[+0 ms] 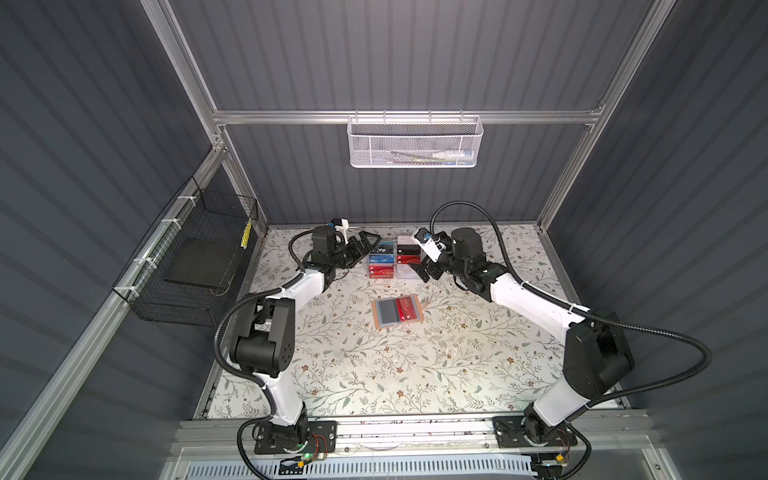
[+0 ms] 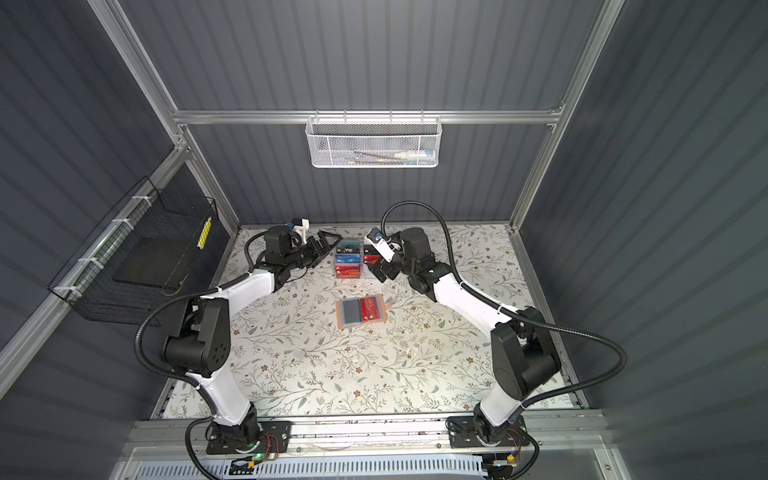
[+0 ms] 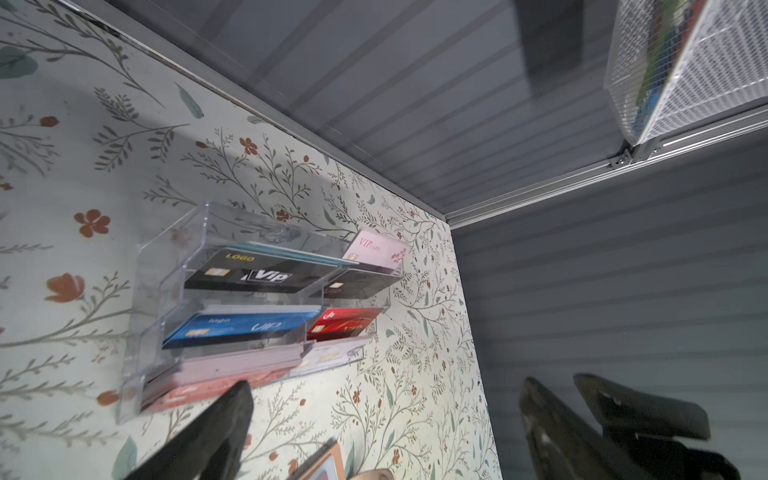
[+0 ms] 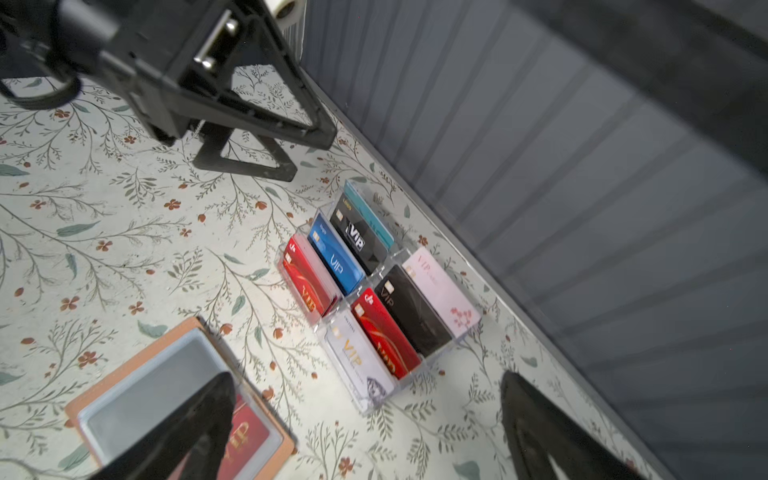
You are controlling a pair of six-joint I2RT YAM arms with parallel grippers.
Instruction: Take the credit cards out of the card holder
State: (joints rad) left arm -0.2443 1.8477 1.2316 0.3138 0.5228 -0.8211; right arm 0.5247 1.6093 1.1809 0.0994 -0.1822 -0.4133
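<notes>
- In both top views: finds the card holder (image 1: 386, 313) lying open and flat on the floral table (image 1: 374, 374), roughly midway between the two arms.
- Notes one red card (image 1: 407, 308) seated under the clear sleeve of the page on the right; records the other page as plain grey.
- Notes a clear acrylic rack (image 1: 406, 272) further back, near the rear wall and well apart from the holder, stocked with red, blue, black and teal cards.
- Places the left gripper (image 1: 365, 251) just beside the rack on the left and the right gripper (image 1: 427, 271) just beside it on the right.
- In the left wrist view: confirms the left fingers (image 3: 216, 428) spread wide and released, with only table between them; faces the rack (image 3: 174, 249); catches a peach corner of the holder (image 3: 328, 461) at the frame edge.
- In the right wrist view: confirms the right fingers (image 4: 195, 428) parted wide and released, grasping nothing.
- Sees one right finger overlapping the holder (image 4: 137, 357) and the red card (image 4: 249, 436); cannot tell whether it touches either.
- Shows the rack (image 4: 374, 405) between both grippers, left gripper (image 4: 307, 153) beyond it.
</notes>
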